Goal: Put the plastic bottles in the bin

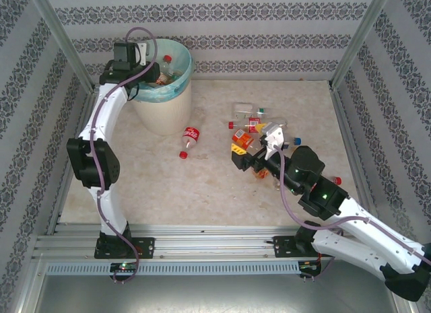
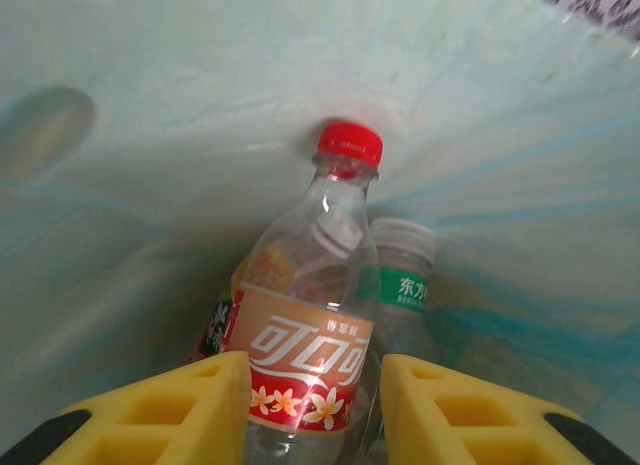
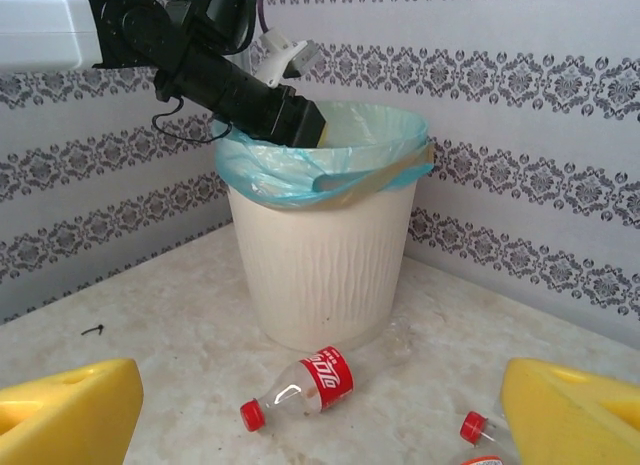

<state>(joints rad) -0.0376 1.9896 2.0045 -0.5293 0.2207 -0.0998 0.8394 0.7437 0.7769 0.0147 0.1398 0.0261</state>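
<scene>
The bin [image 1: 161,111] is cream with a teal liner [image 2: 150,135] and stands at the back left. My left gripper [image 1: 148,76] reaches down inside it. Its yellow fingers [image 2: 170,410] stand a little apart, and a clear bottle with an orange label [image 2: 310,335] and a red cap lies in the bin just beyond them. A green-labelled bottle [image 2: 400,285] lies beside it. My right gripper [image 1: 246,155] hovers open over the table, facing the bin [image 3: 320,255]. A red-labelled bottle [image 3: 305,387] lies before the bin, also seen from above [image 1: 190,139]. Several more bottles [image 1: 248,119] lie mid-table.
Patterned walls and metal posts close in the table on three sides. A red-capped bottle [image 3: 472,426] lies close to my right finger [image 3: 575,410]. The left arm [image 3: 230,85] leans over the bin's rim. A small dark bit [image 3: 92,331] lies on the marble top.
</scene>
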